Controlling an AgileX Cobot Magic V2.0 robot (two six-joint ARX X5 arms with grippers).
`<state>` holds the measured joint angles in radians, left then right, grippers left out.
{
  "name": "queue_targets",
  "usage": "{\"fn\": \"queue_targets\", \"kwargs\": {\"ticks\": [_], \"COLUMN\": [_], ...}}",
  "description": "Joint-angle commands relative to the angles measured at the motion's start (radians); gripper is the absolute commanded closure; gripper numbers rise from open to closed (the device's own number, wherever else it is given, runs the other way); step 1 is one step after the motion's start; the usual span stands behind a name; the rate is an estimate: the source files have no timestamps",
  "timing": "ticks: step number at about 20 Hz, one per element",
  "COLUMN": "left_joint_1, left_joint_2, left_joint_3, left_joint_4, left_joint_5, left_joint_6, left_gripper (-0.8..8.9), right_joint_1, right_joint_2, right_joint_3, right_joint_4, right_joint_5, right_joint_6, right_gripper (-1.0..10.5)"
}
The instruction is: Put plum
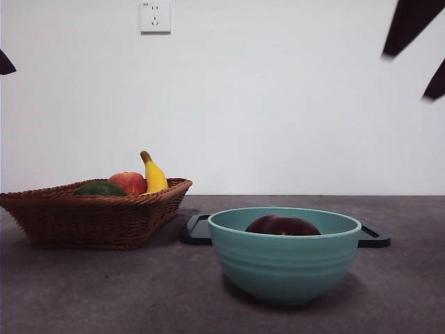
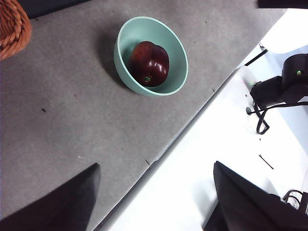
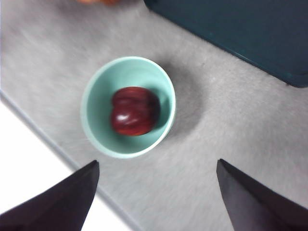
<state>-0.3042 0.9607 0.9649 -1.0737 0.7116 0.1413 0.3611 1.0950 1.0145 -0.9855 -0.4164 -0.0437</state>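
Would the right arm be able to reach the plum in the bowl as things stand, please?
Probably yes. The plum lies uncovered in the open-topped teal bowl, and the right tool hangs above it with jaws open and nothing between them. The bowl's wall may crowd a side approach.

You get even, soft light in the front view, with a bright white wall [image 1: 278, 104] and a dim grey table [image 1: 104, 292]; the bowl [image 1: 285, 254] casts a faint shadow at its base. In the left wrist view the white surface [image 2: 211, 163] beside the mat glares, nearly washed out. The right wrist view is soft and slightly blurred all over; the plum [image 3: 134, 110] carries a small highlight, and the bowl throws a diffuse shadow to one side.
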Motion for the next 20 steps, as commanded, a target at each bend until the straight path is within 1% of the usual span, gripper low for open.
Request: {"fn": "queue_targets", "kwargs": {"ticks": [1, 4, 5, 7, 11, 16, 18, 20], "left_joint_1": [-0.005, -0.005, -0.005, -0.005, -0.005, -0.005, -0.005, -0.005], "left_joint_2": [0.005, 0.005, 0.005, 0.005, 0.005, 0.005, 0.005, 0.005], "left_joint_3": [0.01, 0.01, 0.01, 0.01, 0.01, 0.01, 0.01, 0.01], "left_joint_4": [0.004, 0.005, 0.005, 0.006, 0.013, 0.016, 0.016, 0.019], "left_joint_5": [0.008, 0.008, 0.008, 0.008, 0.008, 0.008, 0.008, 0.008], "left_joint_6": [0.015, 0.016, 0.016, 0.016, 0.015, 0.015, 0.015, 0.015], "left_gripper": [4.4, 4.4, 4.4, 4.4, 4.4, 4.4, 4.4, 4.4], "right_joint_1": [0.047, 0.084, 0.092, 0.106, 0.13, 0.153, 0.155, 0.156], "right_joint_2": [0.091, 0.189, 0.221, 0.27, 0.357, 0.443, 0.451, 0.452], "right_joint_3": [-0.022, -0.066, -0.079, -0.1, -0.106, -0.106, -0.106, -0.106], "right_joint_4": [0.101, 0.216, 0.252, 0.311, 0.373, 0.426, 0.433, 0.435], "right_joint_5": [0.019, 0.067, 0.078, 0.079, 0.085, 0.093, 0.102, 0.1], "right_joint_6": [0.031, 0.042, 0.047, 0.061, 0.063, 0.063, 0.062, 0.062], "right_gripper": [5.6, 5.6, 5.8, 6.0, 6.4, 7.7, 8.6, 9.2]}}
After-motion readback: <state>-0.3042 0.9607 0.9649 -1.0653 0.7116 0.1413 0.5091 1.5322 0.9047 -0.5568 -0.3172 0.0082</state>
